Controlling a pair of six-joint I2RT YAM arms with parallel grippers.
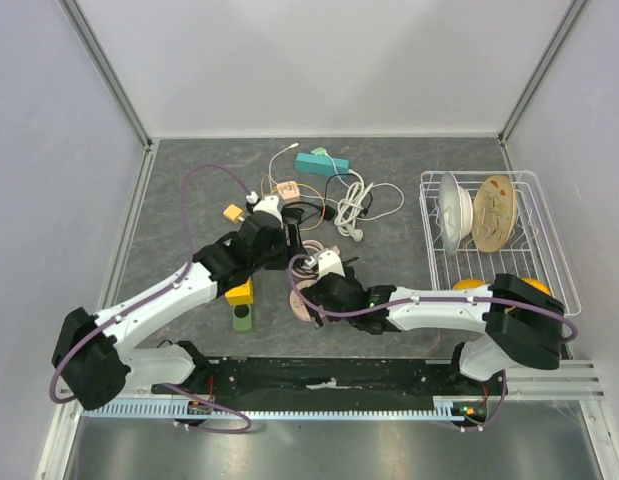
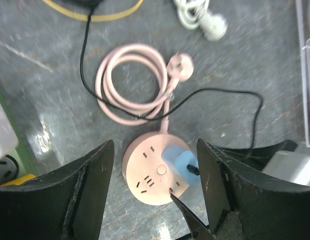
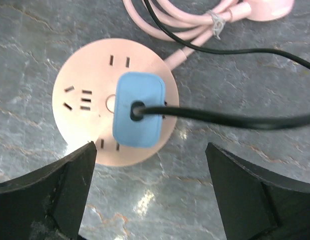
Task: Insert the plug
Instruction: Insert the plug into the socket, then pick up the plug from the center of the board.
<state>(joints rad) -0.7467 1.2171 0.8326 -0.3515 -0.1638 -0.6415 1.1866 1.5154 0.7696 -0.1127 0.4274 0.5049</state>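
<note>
since blue plug (image 3: 138, 109) looks seated in pink round power strip (image 3: 79, 75), left tool (image 2: 155, 167) & right tool (image 3: 150, 155) apart, nothing held; prob done.

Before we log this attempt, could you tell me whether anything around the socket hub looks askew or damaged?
Nothing stands out: the blue plug sits in the round pink socket hub, and its black cable runs off unbroken.
</note>
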